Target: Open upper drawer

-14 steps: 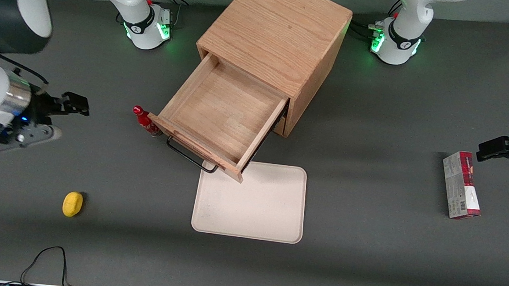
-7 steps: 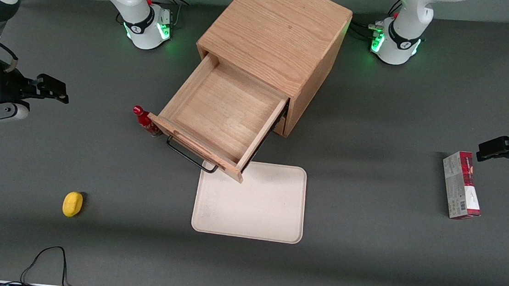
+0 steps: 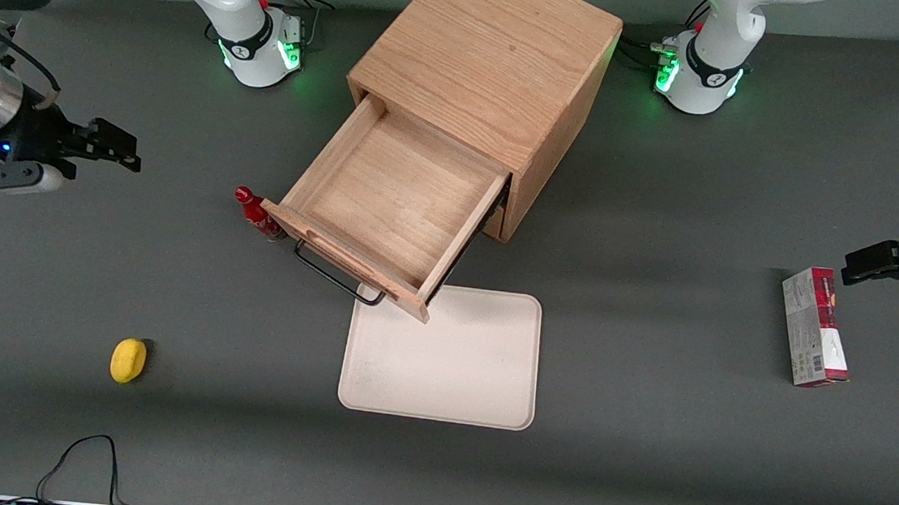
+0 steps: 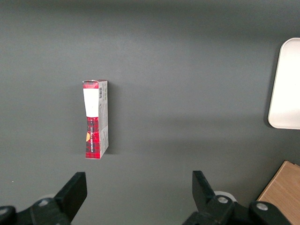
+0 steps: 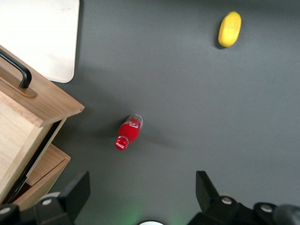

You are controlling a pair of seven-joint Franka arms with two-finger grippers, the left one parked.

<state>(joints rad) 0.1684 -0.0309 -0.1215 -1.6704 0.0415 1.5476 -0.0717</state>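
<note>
The upper drawer of the oak cube cabinet stands pulled far out, its bare wooden inside showing. Its long black wire handle hangs over the edge of a tray. My right gripper hovers above the table toward the working arm's end, well apart from the drawer, open and holding nothing. In the right wrist view the gripper is spread wide over bare table, and the drawer with its handle shows off to one side.
A red bottle stands beside the drawer front's corner, between gripper and drawer. A cream tray lies nearer the camera than the cabinet. A yellow lemon lies toward the working arm's end, a red-and-white box toward the parked arm's.
My right gripper has drawn farther from the camera, swinging away from the drawer and then slightly back toward it. The drawer stays pulled out, unmoved.
</note>
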